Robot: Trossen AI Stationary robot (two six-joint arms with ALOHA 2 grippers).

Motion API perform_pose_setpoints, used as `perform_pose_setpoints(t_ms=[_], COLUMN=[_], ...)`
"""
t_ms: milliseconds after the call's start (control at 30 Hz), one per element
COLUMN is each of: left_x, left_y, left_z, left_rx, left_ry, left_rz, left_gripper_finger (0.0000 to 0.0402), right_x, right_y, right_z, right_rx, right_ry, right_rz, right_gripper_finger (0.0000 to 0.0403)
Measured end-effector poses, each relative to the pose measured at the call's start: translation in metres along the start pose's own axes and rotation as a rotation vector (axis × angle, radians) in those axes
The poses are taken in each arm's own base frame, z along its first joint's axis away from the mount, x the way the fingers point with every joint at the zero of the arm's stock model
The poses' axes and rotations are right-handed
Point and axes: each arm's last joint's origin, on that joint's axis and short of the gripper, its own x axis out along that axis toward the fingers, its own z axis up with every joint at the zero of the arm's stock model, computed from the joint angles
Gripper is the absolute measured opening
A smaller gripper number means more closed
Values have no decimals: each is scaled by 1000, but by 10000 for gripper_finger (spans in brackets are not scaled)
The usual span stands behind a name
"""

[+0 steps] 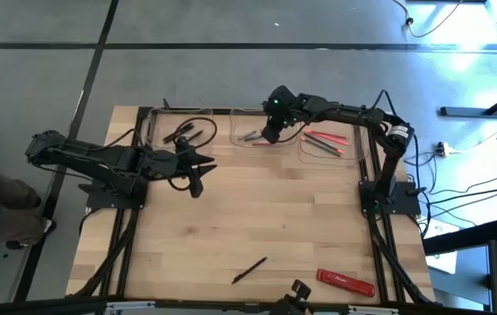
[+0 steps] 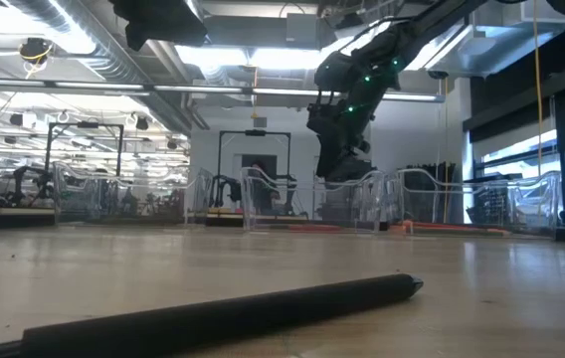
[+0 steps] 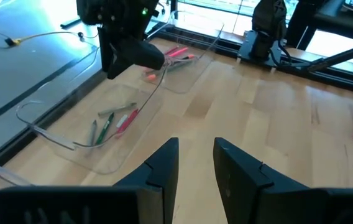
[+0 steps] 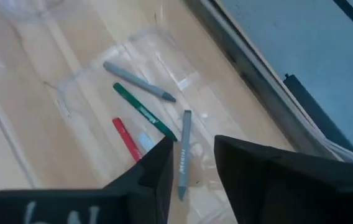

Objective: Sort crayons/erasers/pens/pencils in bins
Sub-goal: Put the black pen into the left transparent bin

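Three clear bins stand along the table's far edge. The left bin holds black pens. In the middle bin lie crayons: grey, green, red and a second grey one. The right bin holds red and pink pencils. My right gripper hangs open over the middle bin, with the second grey crayon lying flat on the bin floor below its fingertips. My left gripper waits open and holding nothing, above the table near the left bin.
A black pen lies loose on the wood toward the table's near edge, close in the low view. A flat red bar lies at the near right. Bare wood spreads between the bins and these two things.
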Motion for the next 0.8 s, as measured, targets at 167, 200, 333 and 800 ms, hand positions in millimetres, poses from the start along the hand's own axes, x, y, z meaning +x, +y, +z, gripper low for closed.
perform_pose_setpoints(t_ms=[167,200,333,800], left_x=[0,0,-3,-7], left_y=[-1,-2,-8,-46], left_z=[0,-1,-3,-25], left_rx=[-13,-12,1,42], left_ry=[11,18,33,104], left_rz=[-28,-45,-102,-196], left_gripper_finger=[92,92,92,92], right_x=[-29,-38,-74,-151], right_y=[5,9,45,178], right_z=[11,12,3,-48], right_rx=[-95,-155,-413,-789], right_ry=[-53,-59,-37,-38], right_rz=[103,144,277,538], right_gripper_finger=[125,125,120,116])
